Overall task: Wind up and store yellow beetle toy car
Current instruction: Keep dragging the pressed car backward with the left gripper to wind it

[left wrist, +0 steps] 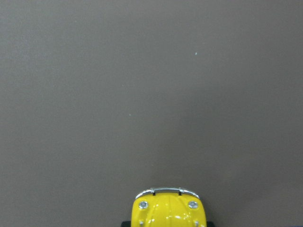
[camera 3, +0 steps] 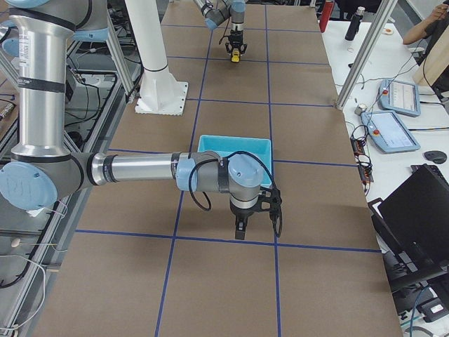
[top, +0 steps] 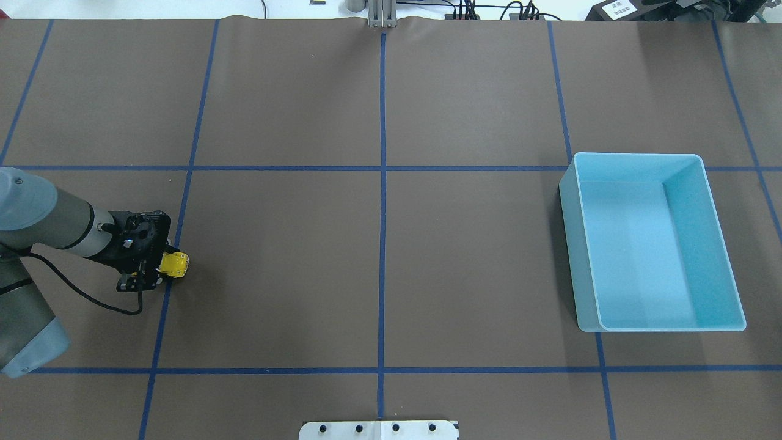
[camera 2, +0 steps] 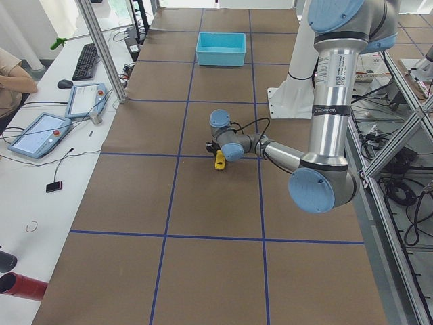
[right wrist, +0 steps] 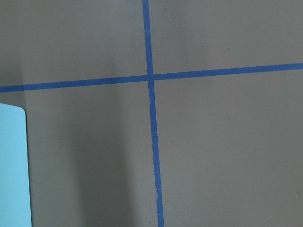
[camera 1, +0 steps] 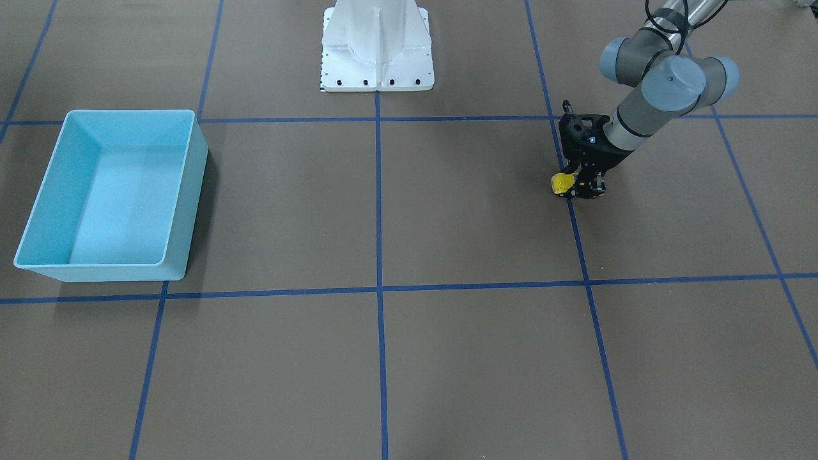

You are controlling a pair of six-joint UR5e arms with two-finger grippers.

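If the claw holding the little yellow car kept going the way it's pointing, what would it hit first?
The left claw points down, so the yellow beetle toy car in its grip would press into the brown table first; whether they touch now is unclear.

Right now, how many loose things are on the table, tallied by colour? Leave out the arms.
Yellow: 1, the yellow toy car
Light blue: 1, the blue bin
Total: 2
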